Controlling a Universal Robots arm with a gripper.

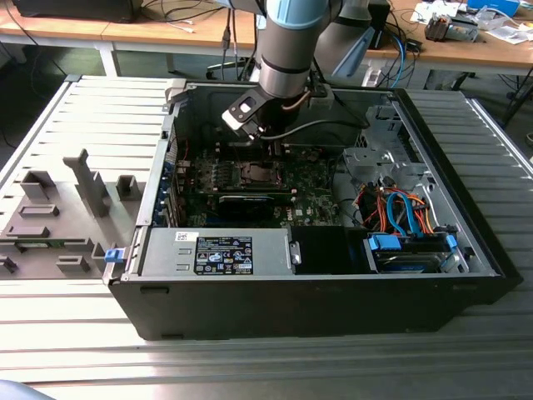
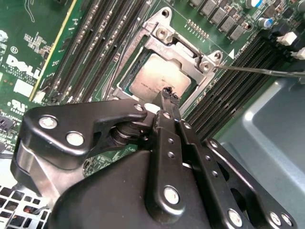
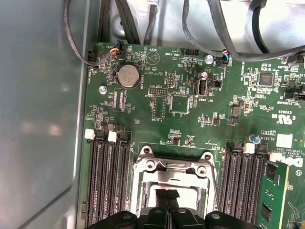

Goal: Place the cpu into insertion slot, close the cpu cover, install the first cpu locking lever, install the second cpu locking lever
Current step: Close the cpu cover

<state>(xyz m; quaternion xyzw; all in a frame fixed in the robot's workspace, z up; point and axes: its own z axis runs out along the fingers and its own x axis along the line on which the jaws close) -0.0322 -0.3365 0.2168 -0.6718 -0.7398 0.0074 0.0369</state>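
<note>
Below the tip of the claw (image 2: pixel 167 93): cpu (image 2: pixel 150 78), silver top up, seated in the insertion slot (image 2: pixel 126 78).
Grip: fingers (image 2: pixel 169 112) pressed together, nothing between them; contact with the cpu cannot be told.
Around the cpu: cpu cover (image 2: pixel 186 50) lying flat, chip showing through its window.
Beyond the tip: thin lever rod (image 2: pixel 259 71) running from the cover's corner over the memory slots (image 2: pixel 224 90).

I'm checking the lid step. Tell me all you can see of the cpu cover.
The cpu cover is a thin silvery metal frame with a large square window, through which the grey-topped cpu shows. It lies flat on the green board, between memory slots. A thin lever rod runs off from one corner. The gripper hangs close above; touch cannot be told.
</note>
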